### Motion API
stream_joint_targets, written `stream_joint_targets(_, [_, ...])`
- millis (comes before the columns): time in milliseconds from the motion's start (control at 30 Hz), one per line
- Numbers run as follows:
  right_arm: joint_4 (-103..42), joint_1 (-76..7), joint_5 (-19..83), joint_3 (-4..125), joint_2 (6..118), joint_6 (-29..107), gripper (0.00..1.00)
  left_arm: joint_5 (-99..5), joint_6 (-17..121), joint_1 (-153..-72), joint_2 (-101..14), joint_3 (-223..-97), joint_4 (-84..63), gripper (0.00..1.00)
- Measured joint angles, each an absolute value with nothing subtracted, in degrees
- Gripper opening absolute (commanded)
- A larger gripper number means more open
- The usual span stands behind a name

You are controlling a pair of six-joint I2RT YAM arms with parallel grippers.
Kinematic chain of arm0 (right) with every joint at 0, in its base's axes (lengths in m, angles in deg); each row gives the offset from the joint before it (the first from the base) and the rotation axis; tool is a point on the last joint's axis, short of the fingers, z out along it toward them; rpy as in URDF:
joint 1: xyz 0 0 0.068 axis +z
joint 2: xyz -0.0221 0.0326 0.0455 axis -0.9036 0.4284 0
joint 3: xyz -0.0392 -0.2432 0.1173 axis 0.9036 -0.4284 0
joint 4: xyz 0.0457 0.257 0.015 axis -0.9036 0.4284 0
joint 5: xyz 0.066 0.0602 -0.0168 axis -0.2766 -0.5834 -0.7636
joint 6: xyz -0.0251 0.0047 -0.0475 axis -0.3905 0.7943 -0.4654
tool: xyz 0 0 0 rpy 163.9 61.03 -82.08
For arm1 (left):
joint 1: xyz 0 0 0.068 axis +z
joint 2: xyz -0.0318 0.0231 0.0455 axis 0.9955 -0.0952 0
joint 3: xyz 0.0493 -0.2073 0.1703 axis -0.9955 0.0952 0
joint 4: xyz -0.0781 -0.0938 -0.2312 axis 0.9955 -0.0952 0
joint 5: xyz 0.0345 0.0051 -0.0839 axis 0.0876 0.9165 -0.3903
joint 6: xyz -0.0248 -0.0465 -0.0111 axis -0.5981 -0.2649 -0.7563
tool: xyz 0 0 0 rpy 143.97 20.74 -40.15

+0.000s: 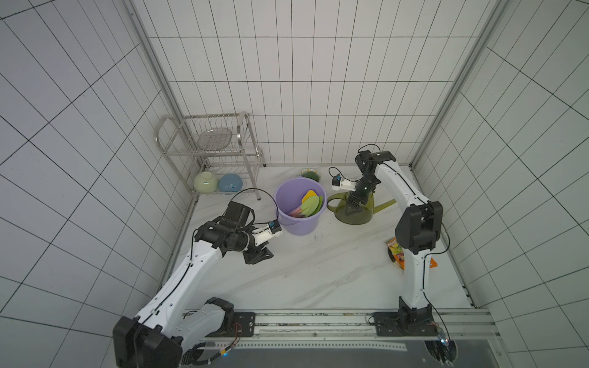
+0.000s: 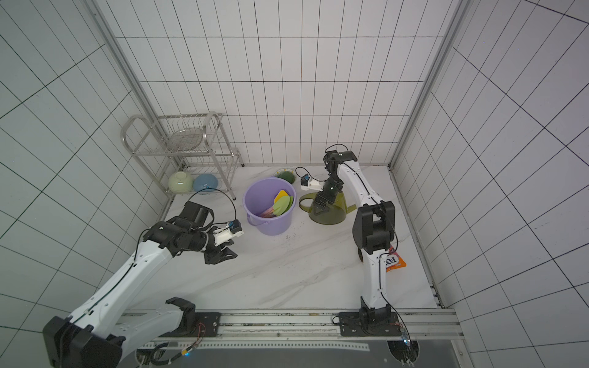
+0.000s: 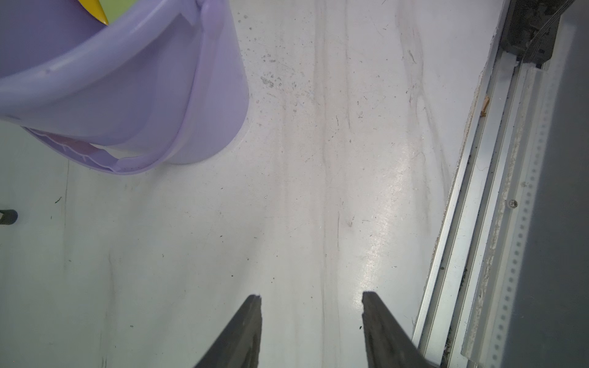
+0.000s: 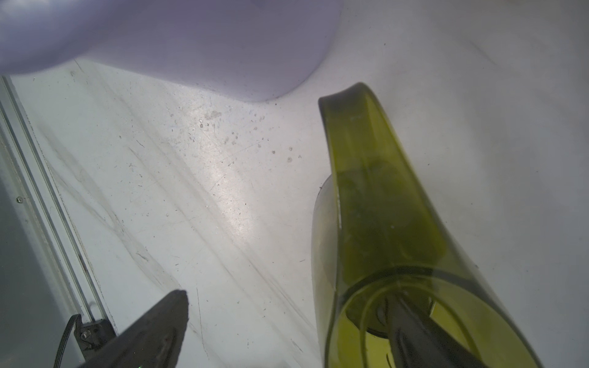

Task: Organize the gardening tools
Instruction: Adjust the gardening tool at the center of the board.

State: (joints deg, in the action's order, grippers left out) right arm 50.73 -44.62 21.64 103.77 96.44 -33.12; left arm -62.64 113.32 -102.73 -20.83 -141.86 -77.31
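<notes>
The white bench (image 1: pixel 318 270) bears a lilac bucket (image 1: pixel 288 227) at its middle. An olive watering can (image 1: pixel 368 208) stands upright just beside the bucket, toward the back wall. The trowels (image 1: pixel 311 204) lean together inside the bucket, blades up. The sorting looks all but done, with only lifting the arm clear of the can seeming left. The right hand (image 1: pixel 351 210) is spread wide over the can's mouth, one finger inside, pinching nothing. The left hand (image 3: pixel 311 298) hovers near the bucket, spread and empty.
</notes>
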Motion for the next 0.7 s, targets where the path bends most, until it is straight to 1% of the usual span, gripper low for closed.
stream_joint_targets(233, [51.2,-44.3,22.5,105.8,95.6,-32.2,0.99,-62.2,113.3,-102.5,-20.8,-141.8,-76.9,0.53])
stream_joint_targets(467, [51.8,-43.9,25.0,106.9,88.9,-26.9,0.99,-61.4,112.8,-101.3,-20.7,-141.0,-74.9,0.59])
stream_joint_targets(600, [49.3,-43.9,26.6,106.9,84.4,-19.2,0.99,-60.1,111.0,-100.6,-20.5,-140.4,-72.4,0.62])
stream_joint_targets(700, [44.2,-44.4,27.9,103.4,79.5,-11.5,0.99,-58.6,109.4,-100.2,-20.3,-140.1,-70.5,0.63])
